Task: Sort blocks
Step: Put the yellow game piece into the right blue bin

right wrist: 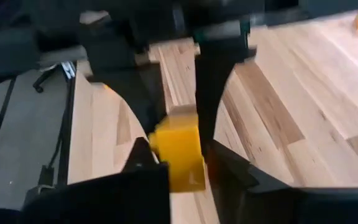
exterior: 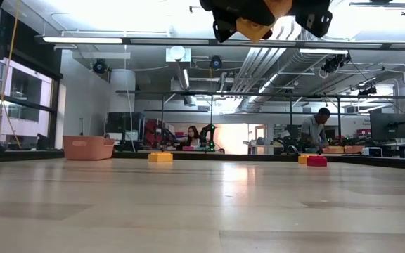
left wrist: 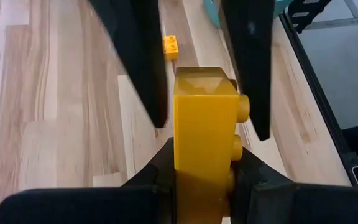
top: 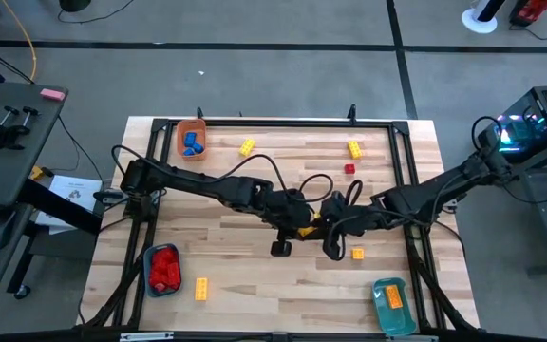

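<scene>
A yellow brick point(top: 305, 231) is in the air over the table's middle, between my two grippers. My left gripper point(top: 292, 233) comes from the table's left and is shut on it. My right gripper point(top: 324, 233) comes from the right and is closing on the same brick. The low view shows the brick point(exterior: 255, 28) high above the table. Loose bricks lie on the table: yellow ones point(top: 246, 146) point(top: 353, 148), a red one point(top: 349, 169) and orange ones point(top: 357, 253) point(top: 200, 288). My left gripper pinches the yellow brick's end nearest its wrist point(left wrist: 201, 177) between its two fingers, on the smooth side and the studded side. The brick sticks out forward past the fingers, lifted clear of the table. My right gripper is closing its two fingers on the brick's other end point(right wrist: 178, 163), coming from the side opposite my left gripper. In the left wrist view its fingers point(left wrist: 253, 81) flank the brick's far end. The brick is clear of the table.
An orange tray point(top: 203, 126) with blue bricks stands far left. A blue tray point(top: 148, 269) with red bricks stands near left. A teal tray point(top: 380, 304) with an orange brick stands near right. People work in the room behind the table.
</scene>
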